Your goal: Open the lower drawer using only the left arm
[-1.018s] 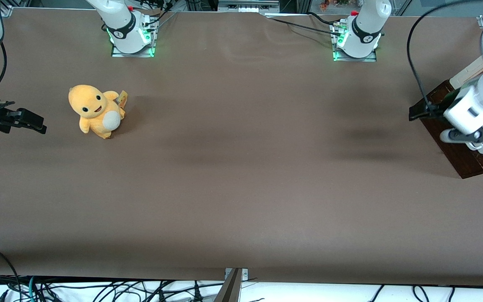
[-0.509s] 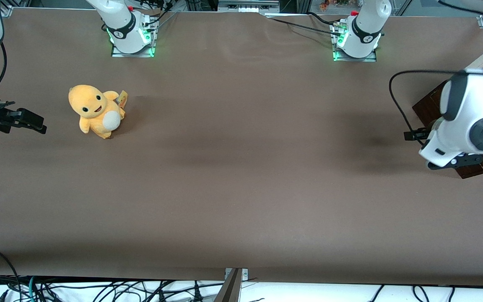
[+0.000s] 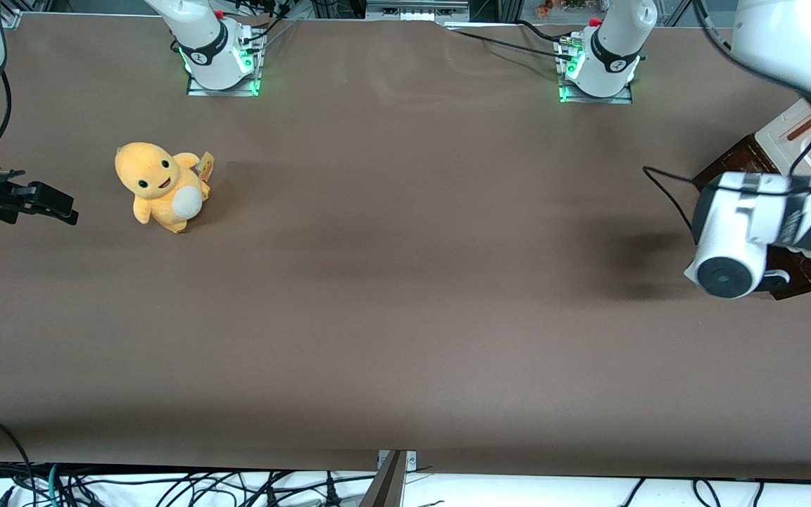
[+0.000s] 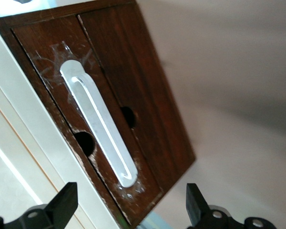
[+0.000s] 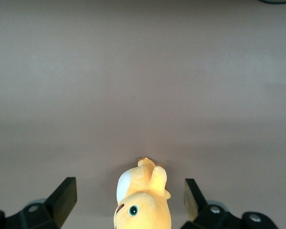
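1. The counter (image 3: pixel 405 282) is carrying everything; the left arm (image 3: pixel 786 211) is hanging at its 3 o'clock edge.
2. The lower drawer (image 4: pixel 128 95) is sitting shut there.
3. The tool (image 4: pixel 128 210) is spread wide and empty, facing the handle (image 4: pixel 97 121), probably lining up.

Robotics lab, not a home. My two arm bases (image 3: pixel 219 53) are bolted to metal plates with green status lights on a big table (image 3: pixel 405 317) covered in plain brown sheeting. Loose black cables (image 3: pixel 166 486) tangle along the table edge nearest the front camera, aluminium framing shows at the edge farthest from it. Props look staged: a small wooden drawer unit (image 4: pixel 109 95) and an orange plush toy (image 3: pixel 161 185). My gripper (image 4: pixel 128 214) hangs spread wide in front of the drawer unit.
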`<state>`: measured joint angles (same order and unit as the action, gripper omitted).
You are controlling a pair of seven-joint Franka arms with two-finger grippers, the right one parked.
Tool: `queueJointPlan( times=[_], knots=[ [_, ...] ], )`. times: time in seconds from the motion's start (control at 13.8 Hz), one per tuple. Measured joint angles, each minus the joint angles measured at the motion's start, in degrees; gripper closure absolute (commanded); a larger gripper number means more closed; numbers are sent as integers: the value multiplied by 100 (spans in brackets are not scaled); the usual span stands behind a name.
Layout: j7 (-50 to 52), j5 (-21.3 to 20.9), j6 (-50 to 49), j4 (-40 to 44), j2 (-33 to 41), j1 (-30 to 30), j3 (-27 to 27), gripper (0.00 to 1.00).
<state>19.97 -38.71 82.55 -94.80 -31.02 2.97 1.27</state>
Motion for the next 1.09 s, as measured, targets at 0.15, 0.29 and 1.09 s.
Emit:
queueJointPlan(
  times=[0.15,0.29,1.09],
  knots=[
    [54,-414,-59,1,-314,40,0,0],
    [143,-863,-177,3,-563,64,-1,0],
    [874,-2413,-591,4,-1503,-16,91,0]
  ],
)
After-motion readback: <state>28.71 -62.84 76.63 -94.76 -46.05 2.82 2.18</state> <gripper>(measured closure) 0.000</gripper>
